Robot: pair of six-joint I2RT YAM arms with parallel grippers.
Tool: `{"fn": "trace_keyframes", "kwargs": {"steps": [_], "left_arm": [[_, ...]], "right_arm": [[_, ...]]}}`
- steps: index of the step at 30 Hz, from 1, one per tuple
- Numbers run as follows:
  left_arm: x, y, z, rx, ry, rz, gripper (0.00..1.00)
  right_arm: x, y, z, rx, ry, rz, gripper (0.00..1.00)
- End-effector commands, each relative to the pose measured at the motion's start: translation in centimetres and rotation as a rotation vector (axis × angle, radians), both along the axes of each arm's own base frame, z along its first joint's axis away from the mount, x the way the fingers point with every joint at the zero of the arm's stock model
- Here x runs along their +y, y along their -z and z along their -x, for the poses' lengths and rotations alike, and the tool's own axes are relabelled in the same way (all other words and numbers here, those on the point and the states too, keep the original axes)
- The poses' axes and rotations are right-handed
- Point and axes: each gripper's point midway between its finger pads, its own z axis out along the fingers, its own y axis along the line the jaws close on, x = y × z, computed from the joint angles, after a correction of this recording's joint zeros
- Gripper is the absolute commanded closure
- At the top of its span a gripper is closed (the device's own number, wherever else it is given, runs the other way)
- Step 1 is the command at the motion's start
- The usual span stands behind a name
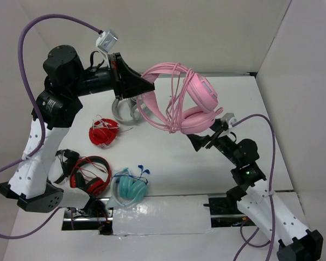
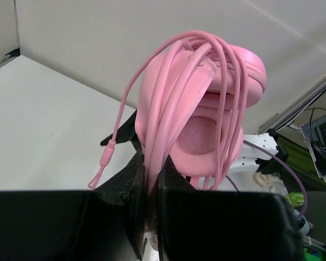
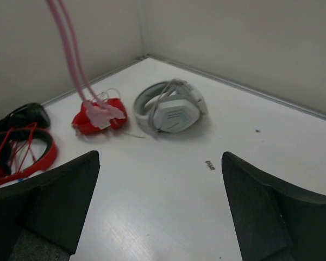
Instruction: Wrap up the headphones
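Headphones (image 1: pixel 193 106) hang in the air over the far side of the table (image 1: pixel 168 163), well clear of it; the cable (image 2: pixel 228 109) is looped several times over the headband and cups. The left gripper (image 2: pixel 150 163) is clamped tight on the headband, with some cable strands pinched in as well.

Risks, as I judge them: the loops lie loose, so a tilt or jolt could slide them off the band and undo the wrap; the plug end (image 2: pixel 106 157) dangles free and could snag; a clumsy approach by the right gripper (image 1: pixel 217 128) could knock the lower cup.

The left arm is raised high, its forearm reaching level toward the right; the right arm stretches up and forward, its gripper just beside the lower cup, jaws wide apart and empty.
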Motion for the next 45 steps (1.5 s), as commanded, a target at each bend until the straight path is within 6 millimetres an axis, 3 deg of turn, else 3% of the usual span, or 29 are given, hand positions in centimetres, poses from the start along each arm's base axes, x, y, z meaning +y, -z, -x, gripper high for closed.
{"fn": "trace_keyframes", "kwargs": {"steps": [1, 9, 12, 17, 24, 29, 31, 39, 45], "left_arm": [[1.4, -4.6, 2.7, -0.143, 0.003, 0.095, 1.0], [1.9, -4.9, 3.4, -0.153, -0.006, 0.105, 1.0], [1.9, -4.7, 3.5, -0.144, 0.001, 0.102, 1.0], [1.9, -4.7, 3.9, -0.143, 0.01, 0.102, 1.0], [1.9, -4.6, 4.0, -0.139, 0.011, 0.104, 1.0], [1.7, -4.6, 3.9, -0.133, 0.028, 0.108, 1.0], [1.7, -4.5, 3.8, -0.127, 0.026, 0.111, 1.0], [1.5, -4.7, 4.2, -0.127, 0.057, 0.123, 1.0], [1.7, -4.9, 3.6, -0.102, 0.012, 0.139, 1.0]], "right_arm": [[2.4, -0.4, 1.8, -0.037, -0.139, 0.09, 0.0], [6.9, -1.2, 2.2, -0.118, -0.156, 0.131, 0.0], [8.0, -3.2, 0.9, -0.172, -0.099, 0.089, 0.0], [6.8, -3.9, -1.4, -0.163, 0.048, 0.01, 0.0], [6.5, -5.7, -0.3, -0.21, 0.023, -0.028, 0.02], [8.2, -6.1, 0.8, -0.225, -0.068, 0.018, 0.14], [8.6, -5.9, 0.9, -0.226, -0.082, 0.028, 0.25], [9.9, -5.3, 0.8, -0.211, -0.12, 0.033, 0.28], [10.3, -4.7, 0.5, -0.188, -0.124, 0.04, 0.73]]}}
